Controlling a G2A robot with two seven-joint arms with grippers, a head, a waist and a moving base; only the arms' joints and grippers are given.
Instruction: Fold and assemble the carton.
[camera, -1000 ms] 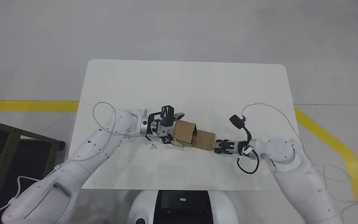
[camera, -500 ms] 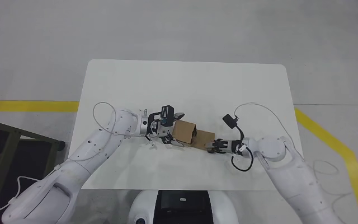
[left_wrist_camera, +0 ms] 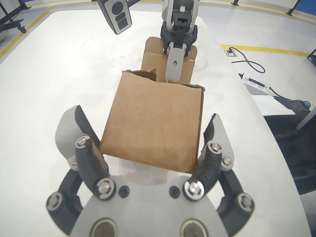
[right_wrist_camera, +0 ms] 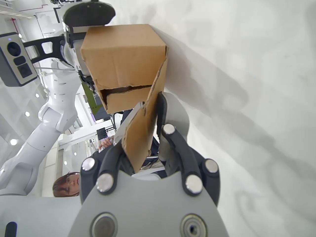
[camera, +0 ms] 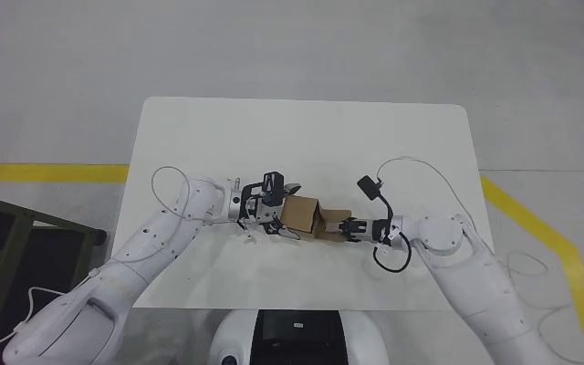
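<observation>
A brown carton [camera: 299,215] is held in the air above the middle of the white table [camera: 411,146]. My left gripper [camera: 271,219] holds its closed end, one finger [left_wrist_camera: 74,124] against each side wall of the carton [left_wrist_camera: 153,122]. At the open end a long flap [camera: 334,224] sticks out, and my right gripper [camera: 350,228] is shut on it. In the right wrist view the flap [right_wrist_camera: 140,129] stands edge-on between the fingers of the right gripper [right_wrist_camera: 150,102], bent up in front of the carton [right_wrist_camera: 121,55]. The right gripper [left_wrist_camera: 174,72] reaches the torn rim.
The carton is held well back from the table's front edge [camera: 301,308]. Wide bare table lies behind and to both sides. A black cable [camera: 392,260] loops from the right wrist. Off the table, a floor socket [left_wrist_camera: 230,53] and cord lie on the ground.
My right gripper has moved left toward the carton with the flap in it, so the flap now shows shorter and bent up at the opening. The left gripper and carton body stayed put.
</observation>
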